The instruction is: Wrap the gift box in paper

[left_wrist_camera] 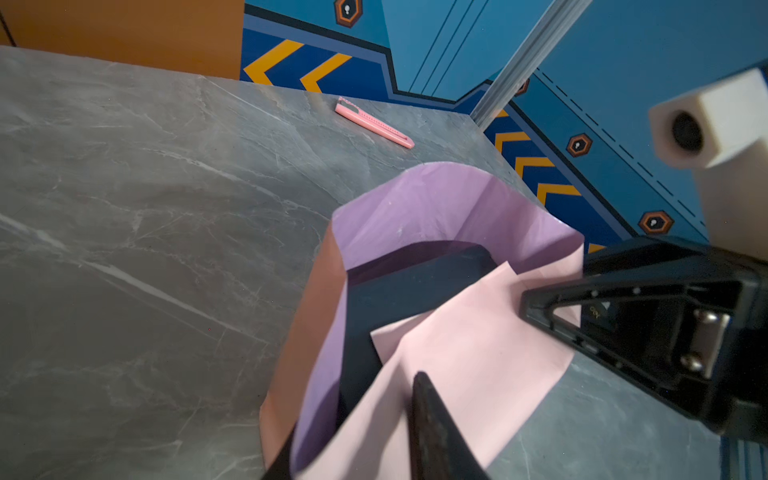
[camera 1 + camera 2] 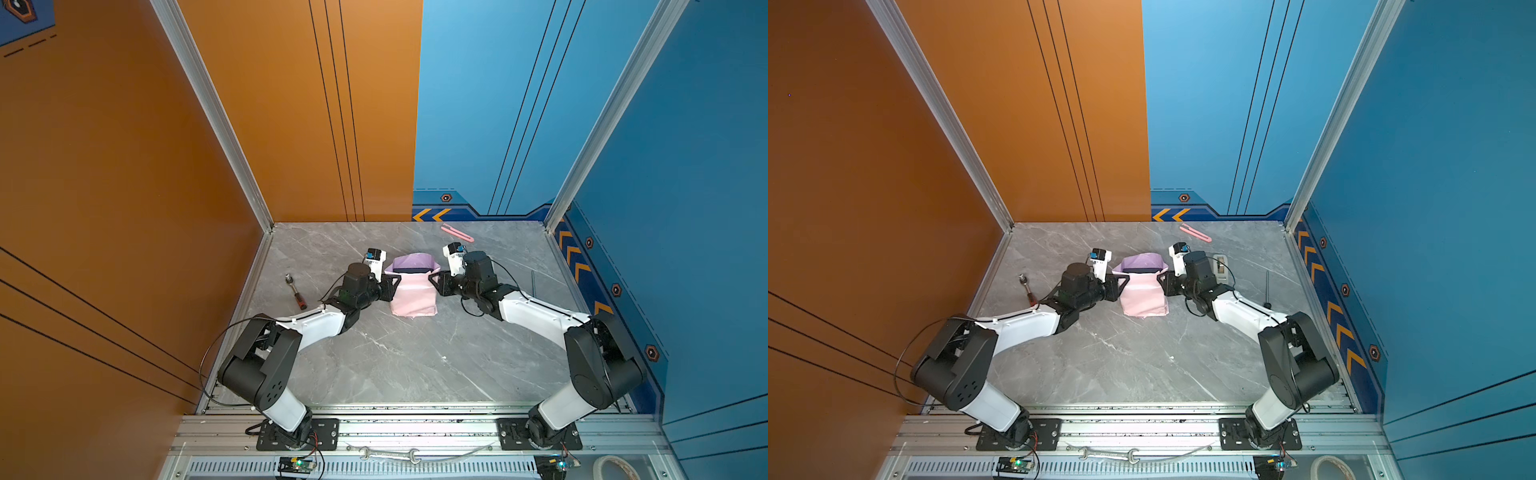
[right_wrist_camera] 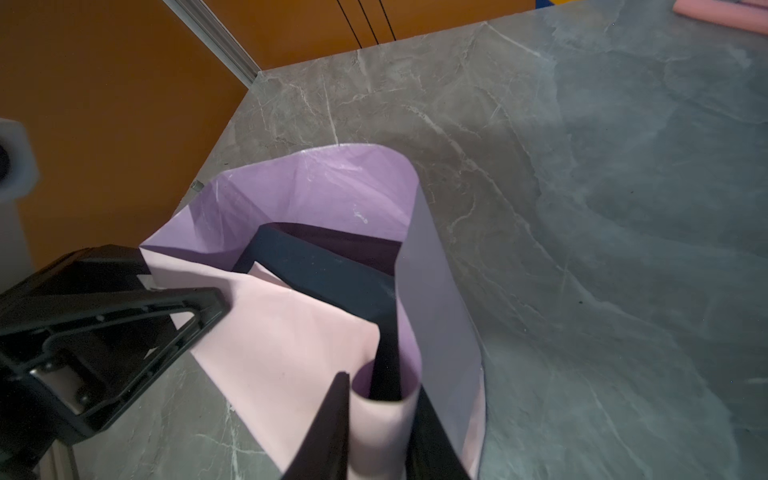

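The gift box (image 1: 415,291) sits mid-surface, about half wrapped; the paper (image 2: 413,297) covers its near top in pale pink, while the far lilac flap stands up, leaving a dark strip bare (flap and ends seemingly still to fold); the left gripper (image 2: 394,286) and right gripper (image 2: 434,282) flank the box, jaws partly open around paper at its sides; grey marble surface (image 2: 395,365); a pink cutter (image 2: 457,232) beyond the box; an orange wall (image 2: 291,104) and a blue wall (image 2: 478,104) behind it.

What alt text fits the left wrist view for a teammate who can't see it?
Pink-and-lilac paper is folded up around a dark gift box, part of its top uncovered. The left gripper straddles one side fold, the right gripper meets the opposite side. A pink cutter lies beyond on the marble table.
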### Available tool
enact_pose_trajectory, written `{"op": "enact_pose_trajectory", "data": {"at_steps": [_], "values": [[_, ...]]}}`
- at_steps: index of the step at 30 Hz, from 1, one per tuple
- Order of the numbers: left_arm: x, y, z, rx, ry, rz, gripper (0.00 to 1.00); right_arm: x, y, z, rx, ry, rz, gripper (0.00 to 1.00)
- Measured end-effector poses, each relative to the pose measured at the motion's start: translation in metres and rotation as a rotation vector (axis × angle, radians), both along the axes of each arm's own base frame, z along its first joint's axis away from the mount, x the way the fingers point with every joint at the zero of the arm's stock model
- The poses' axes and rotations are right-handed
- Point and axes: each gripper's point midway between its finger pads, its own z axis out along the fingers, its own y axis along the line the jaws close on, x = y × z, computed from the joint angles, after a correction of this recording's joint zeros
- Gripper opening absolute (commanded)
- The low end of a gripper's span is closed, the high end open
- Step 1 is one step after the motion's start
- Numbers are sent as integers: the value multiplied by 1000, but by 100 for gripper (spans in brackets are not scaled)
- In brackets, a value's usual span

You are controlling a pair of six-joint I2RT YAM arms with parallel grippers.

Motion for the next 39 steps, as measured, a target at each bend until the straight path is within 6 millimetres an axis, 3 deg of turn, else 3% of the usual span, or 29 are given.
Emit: {"op": "enact_pose_trajectory", "data": {"at_steps": [1,3,6,10,23,39], "values": [[1,1,1,6,2,8,22,0,0,0,-10,-5,-9,28],[1,0,1,30,11,24,19,-2,2,0,-40,-11,-26,47],[0,-3,0,61,18,33,17,-9,4,-1,-86,-16,-35,52],[-1,-3,0,84,23,47,14,-17,0,5,-117,-24,-48,37],[-12,4,2,187,42,134,2,-16,0,3,-181,-45,-160,7],[-30,9,9,307,83,166,0,-44,5,12,-290,-70,-177,3]]}}
